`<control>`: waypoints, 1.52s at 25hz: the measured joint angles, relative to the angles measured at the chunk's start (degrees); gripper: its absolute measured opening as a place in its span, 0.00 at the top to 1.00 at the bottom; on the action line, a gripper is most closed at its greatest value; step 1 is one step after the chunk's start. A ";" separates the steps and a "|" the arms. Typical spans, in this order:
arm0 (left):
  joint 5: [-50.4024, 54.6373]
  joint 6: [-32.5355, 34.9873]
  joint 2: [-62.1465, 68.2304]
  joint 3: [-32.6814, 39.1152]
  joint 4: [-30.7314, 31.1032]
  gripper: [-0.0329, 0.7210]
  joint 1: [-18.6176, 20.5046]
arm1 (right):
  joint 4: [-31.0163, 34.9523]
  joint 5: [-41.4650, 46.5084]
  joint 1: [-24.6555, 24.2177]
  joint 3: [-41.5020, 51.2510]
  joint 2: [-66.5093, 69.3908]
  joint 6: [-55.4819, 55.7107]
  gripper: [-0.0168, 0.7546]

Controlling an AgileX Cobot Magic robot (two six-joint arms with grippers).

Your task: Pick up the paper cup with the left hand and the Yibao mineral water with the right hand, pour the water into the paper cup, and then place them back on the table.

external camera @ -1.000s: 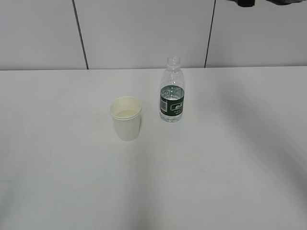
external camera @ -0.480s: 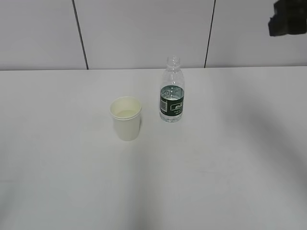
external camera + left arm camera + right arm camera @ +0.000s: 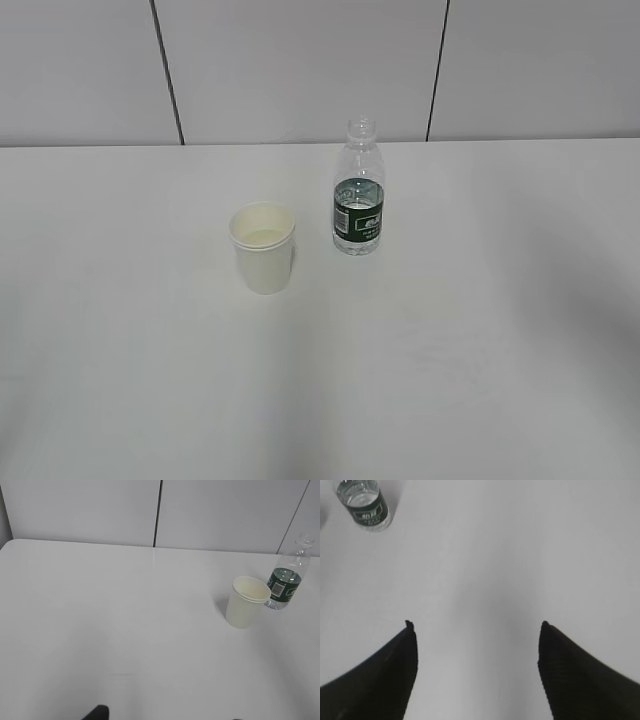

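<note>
The paper cup (image 3: pixel 264 247) stands upright on the white table (image 3: pixel 450 350), left of and a little nearer than the Yibao mineral water (image 3: pixel 358 205), which stands upright with no cap. Neither gripper shows in the exterior view. In the left wrist view the cup (image 3: pixel 246 602) and the bottle (image 3: pixel 286 578) stand far off at the right. Only the tips of my left gripper (image 3: pixel 168 717) show at the bottom edge, wide apart and empty. My right gripper (image 3: pixel 476 625) is open and empty above bare table, with the bottle (image 3: pixel 366 505) far off at the upper left.
A grey panelled wall (image 3: pixel 300 70) with dark vertical seams runs along the table's far edge. Nothing else stands on the table.
A dark part of the right arm at the top right of the exterior view has moved out of the picture. The cup and bottle have not moved.
</note>
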 joint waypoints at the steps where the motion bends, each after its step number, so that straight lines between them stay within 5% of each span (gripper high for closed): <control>1: 0.00 0.00 0.00 0.00 0.00 0.38 0.00 | 0.12 0.23 0.00 1.99 -1.61 -0.11 0.22; 15: 0.00 0.00 0.00 0.00 0.00 0.38 0.00 | 3.62 5.37 -6.97 17.03 -23.64 -0.11 0.22; 38: 0.00 0.00 0.00 0.00 0.00 0.38 0.00 | 5.69 7.99 -7.18 30.52 -42.04 0.47 0.22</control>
